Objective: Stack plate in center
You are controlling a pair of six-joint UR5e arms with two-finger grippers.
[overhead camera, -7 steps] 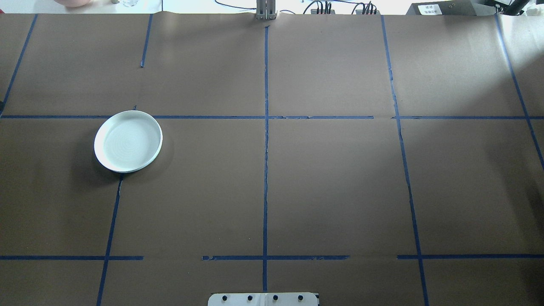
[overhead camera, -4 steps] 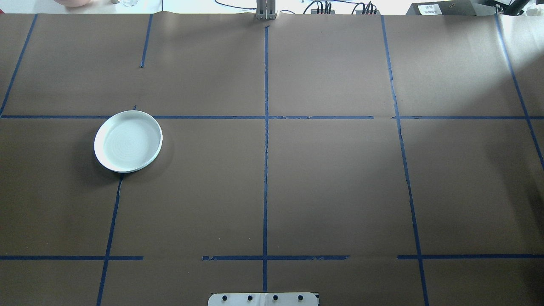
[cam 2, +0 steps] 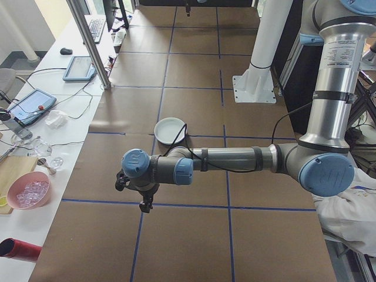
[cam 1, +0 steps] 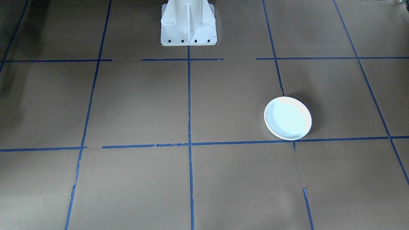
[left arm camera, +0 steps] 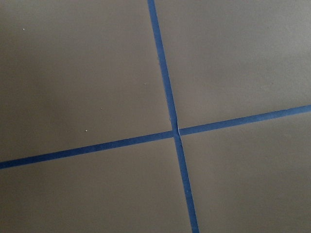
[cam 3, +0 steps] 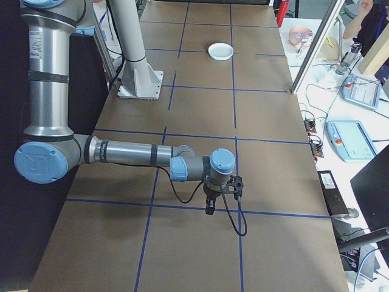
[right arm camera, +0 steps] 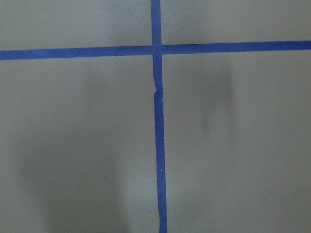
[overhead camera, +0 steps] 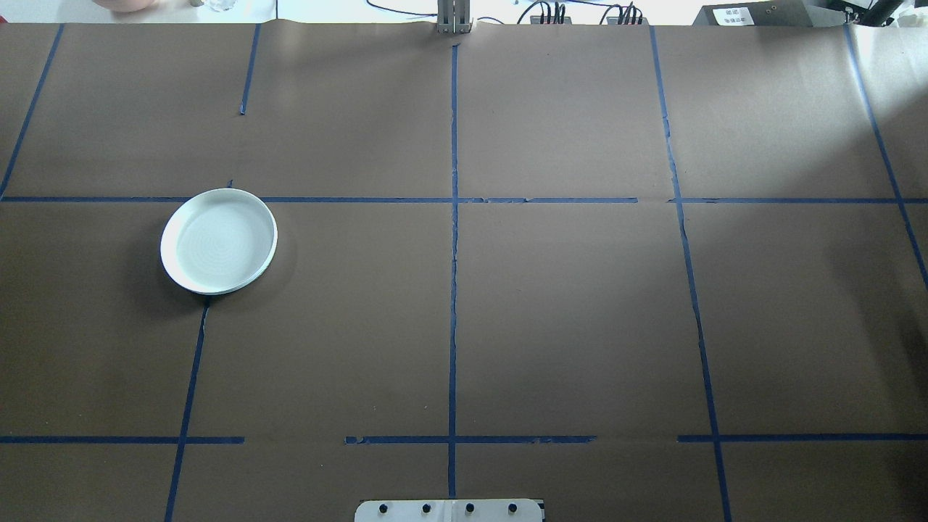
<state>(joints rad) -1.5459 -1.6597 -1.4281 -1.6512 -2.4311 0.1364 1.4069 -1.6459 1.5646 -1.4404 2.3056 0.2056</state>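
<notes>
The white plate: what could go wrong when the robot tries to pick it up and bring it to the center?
1. The white plate lies flat on the brown paper with a low rim, so a hand may slip off the edge.
2. The paper has tape seams that look slightly lifted; a dragged plate could catch there.
3. Only one plate is visible, so there may be nothing to stack it on.

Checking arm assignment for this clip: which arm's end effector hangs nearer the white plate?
The left end effector: the plate lies on the left half, close beyond it, while the right end effector hangs far off at the opposite end.
</notes>
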